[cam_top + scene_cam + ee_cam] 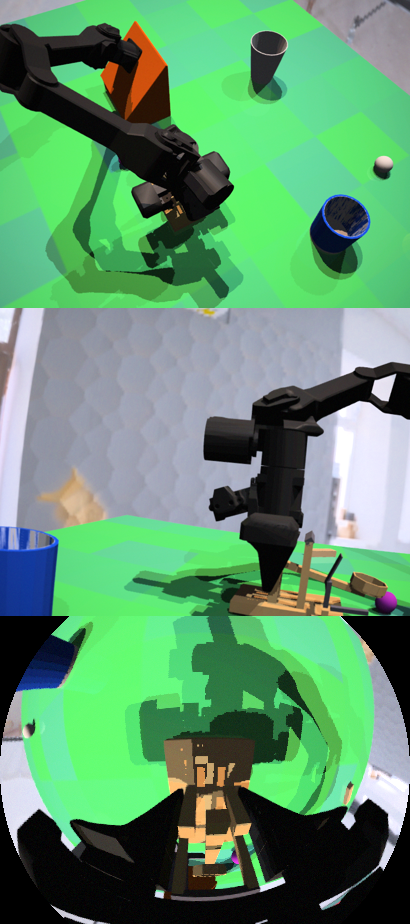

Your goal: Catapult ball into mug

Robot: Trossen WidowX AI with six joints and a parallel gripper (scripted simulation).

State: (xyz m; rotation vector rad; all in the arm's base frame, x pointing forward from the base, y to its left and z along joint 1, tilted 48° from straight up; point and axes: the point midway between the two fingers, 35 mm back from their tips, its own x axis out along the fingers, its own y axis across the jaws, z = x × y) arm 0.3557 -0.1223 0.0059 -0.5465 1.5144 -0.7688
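Observation:
The wooden catapult (251,608) (209,747) stands on the green table, with its arm sloping down to the cup (368,584). My gripper (268,585) (211,792) points down and is shut on the catapult, one finger on each side of its frame. In the top view my arm hides most of the catapult. The purple ball (386,602) (235,858) lies on the table beside the cup, not in it. The blue mug (326,236) (26,579) (45,663) stands upright, apart from the catapult. I cannot tell whether the catapult's base is lifted slightly.
A white ball (383,164) (28,730) lies beyond the blue mug. A tall grey cup (263,68) stands at the back. An orange wedge (150,59) stands behind the catapult, near the arm. A small wooden block (323,552) (349,793) lies off to one side.

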